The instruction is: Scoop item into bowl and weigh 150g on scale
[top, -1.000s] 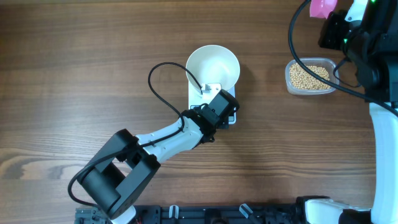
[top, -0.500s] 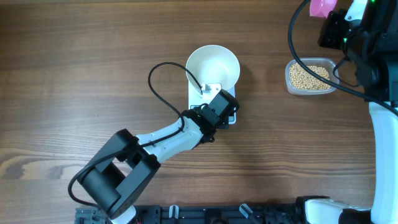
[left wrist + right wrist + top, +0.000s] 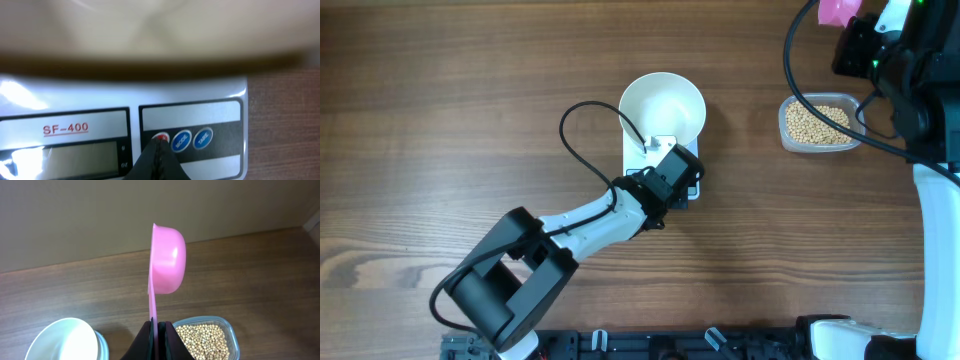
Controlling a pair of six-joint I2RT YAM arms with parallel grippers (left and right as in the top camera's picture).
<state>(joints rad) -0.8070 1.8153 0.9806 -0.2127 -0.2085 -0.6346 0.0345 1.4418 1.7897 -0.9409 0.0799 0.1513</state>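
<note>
Left gripper (image 3: 159, 146): clenched, tip on the red button (image 3: 162, 135) of the scale (image 3: 200, 95). Only the left wrist view shows this contact.
Bowl (image 3: 662, 105): sits on the scale.
Beans (image 3: 817, 122): in the clear container (image 3: 784, 125), right of the scale.
Right gripper (image 3: 157, 330): clamped on the pink scoop (image 3: 167, 262), which stands upright. The overhead view clips it.

White bowl (image 3: 662, 105) empty on white scale (image 3: 633, 165); tan beans (image 3: 817, 122) well right.

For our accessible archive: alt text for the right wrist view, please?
The right gripper, shut on the handle of a pink scoop, holds it upright and edge-on over a wooden table. At the frame's bottom sit a clear container of tan beans, right, and a white bowl, left.
</note>
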